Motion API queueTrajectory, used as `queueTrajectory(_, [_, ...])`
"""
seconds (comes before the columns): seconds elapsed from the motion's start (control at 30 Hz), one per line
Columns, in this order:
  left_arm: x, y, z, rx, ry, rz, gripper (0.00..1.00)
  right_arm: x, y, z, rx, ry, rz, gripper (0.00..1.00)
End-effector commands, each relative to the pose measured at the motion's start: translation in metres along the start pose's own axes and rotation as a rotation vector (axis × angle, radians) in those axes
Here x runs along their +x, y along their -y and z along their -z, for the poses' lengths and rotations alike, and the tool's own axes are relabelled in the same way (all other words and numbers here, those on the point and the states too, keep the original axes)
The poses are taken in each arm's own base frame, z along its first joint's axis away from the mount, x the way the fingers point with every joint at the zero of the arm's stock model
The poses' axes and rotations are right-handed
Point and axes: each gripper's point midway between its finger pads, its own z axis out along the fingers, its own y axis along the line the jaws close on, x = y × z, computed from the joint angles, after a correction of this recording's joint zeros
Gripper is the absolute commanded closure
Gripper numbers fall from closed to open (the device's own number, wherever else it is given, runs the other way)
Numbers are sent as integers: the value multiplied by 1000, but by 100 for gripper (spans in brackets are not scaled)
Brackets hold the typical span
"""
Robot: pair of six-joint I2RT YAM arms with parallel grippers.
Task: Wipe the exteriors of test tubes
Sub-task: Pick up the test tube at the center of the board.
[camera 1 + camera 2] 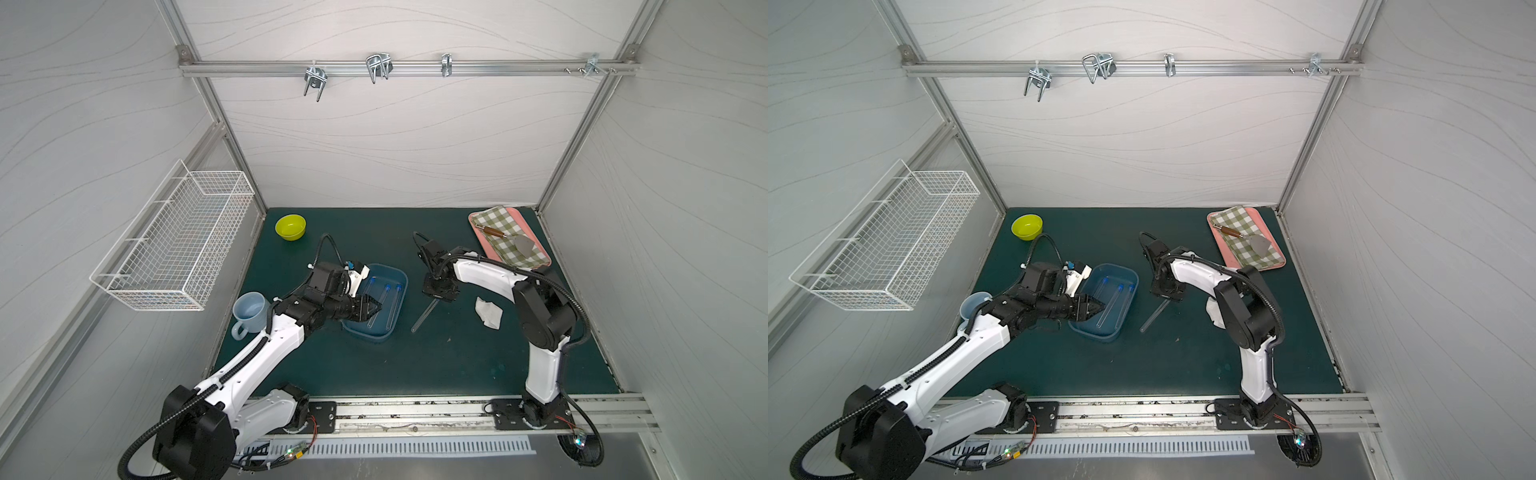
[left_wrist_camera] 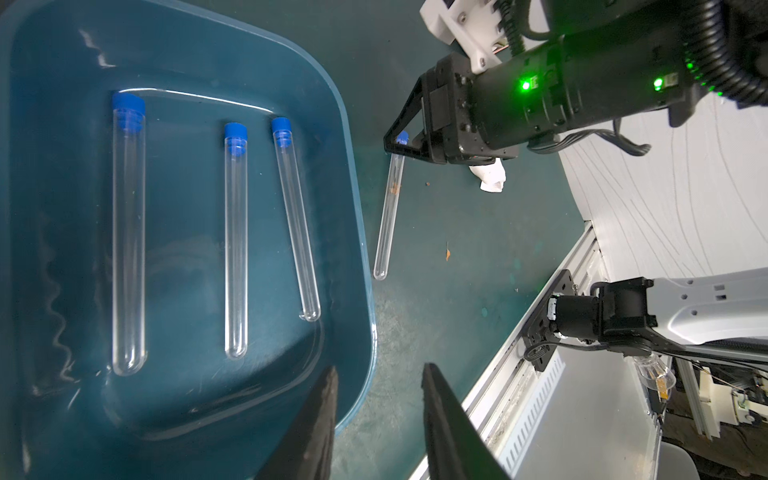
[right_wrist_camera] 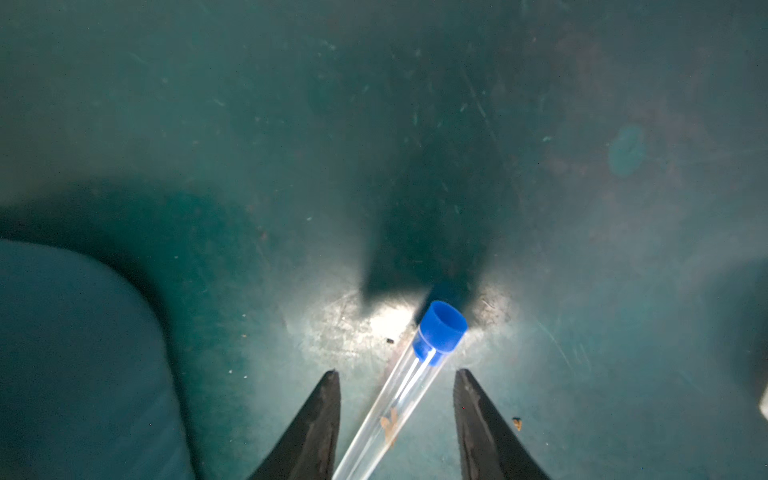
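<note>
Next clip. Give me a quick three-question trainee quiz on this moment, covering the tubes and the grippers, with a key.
1. Count: how many test tubes lie inside the blue tray?
2. True or false: the right gripper has its fingers clamped on the capped tube lying on the mat.
3. Where is the crumpled white wipe? A: in the blue tray. B: on the mat, outside the tray. C: held by the right gripper.
Key: 1: three. 2: false; the fingers straddle the capped tube with a gap on each side. 3: B.
</note>
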Motion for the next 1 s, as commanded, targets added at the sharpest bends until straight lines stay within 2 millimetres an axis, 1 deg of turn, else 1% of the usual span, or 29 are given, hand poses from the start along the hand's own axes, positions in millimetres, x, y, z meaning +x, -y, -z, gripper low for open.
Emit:
queueTrajectory(0.0, [-9,9,2,35,35,-31,64,8,9,-2,44,-26,-32,56])
queueTrajectory(0.17, [-8,10,2,42,32,-33,63,10,6,-9,37,-43,-45,59])
queueTrajectory(0.27, [-8,11,2,50,32,-36,64,11,6,-14,38,-54,-50,64])
queueTrajectory(0.53, [-8,13,3,57,37,-37,64,15,7,-23,46,-70,-61,66])
queueTrajectory(0.67, [-8,14,4,60,37,-35,64,15,8,-26,48,-68,-64,71])
queueTrajectory(0.8, [-9,16,5,67,40,-32,64,13,6,-23,35,-56,-68,78])
queueTrajectory(0.97, [-11,19,7,79,46,-26,63,6,0,-9,5,-21,-64,83])
